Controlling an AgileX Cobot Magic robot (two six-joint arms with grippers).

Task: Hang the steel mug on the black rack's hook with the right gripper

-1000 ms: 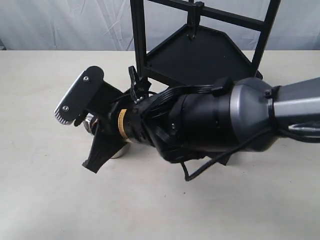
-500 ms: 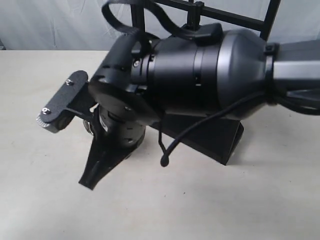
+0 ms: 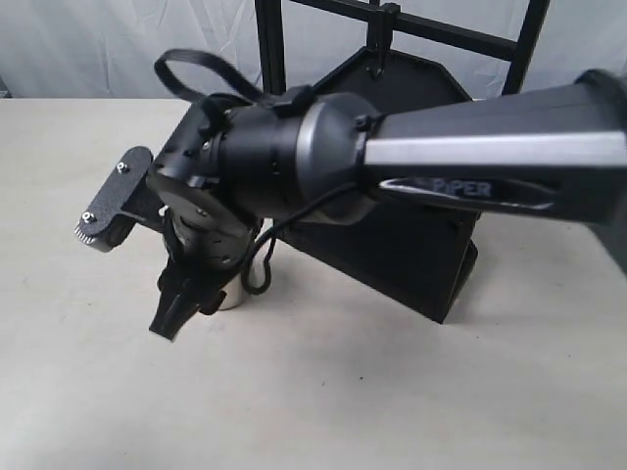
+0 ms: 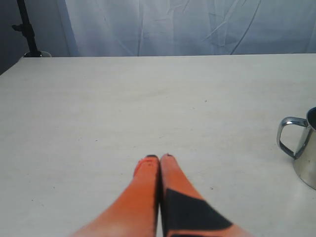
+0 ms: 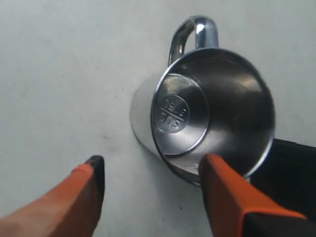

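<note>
The steel mug (image 5: 212, 106) stands upright on the pale table, its handle (image 5: 190, 32) pointing away from the fingers. My right gripper (image 5: 153, 165) hangs open just above it. One orange fingertip (image 5: 217, 173) is over the mug's near rim, and the other (image 5: 91, 170) is over bare table beside it. In the exterior view the right gripper (image 3: 137, 269) points down, and only a sliver of the mug (image 3: 235, 296) shows under the wrist. The black rack (image 3: 392, 98) stands behind, with its hook (image 3: 377, 59) under the top crossbar. My left gripper (image 4: 159, 158) is shut and empty, apart from the mug (image 4: 306, 153).
The right arm crosses in front of the rack's lower shelf (image 3: 421, 255). A cable loop (image 3: 196, 64) sticks up from the wrist. A black stand (image 4: 27, 29) sits at the table's far corner, before a white curtain.
The right wrist has rolled and swung so that the gripper now points down over the mug. The forearm stretches further in from the right. The mug has stayed put.
</note>
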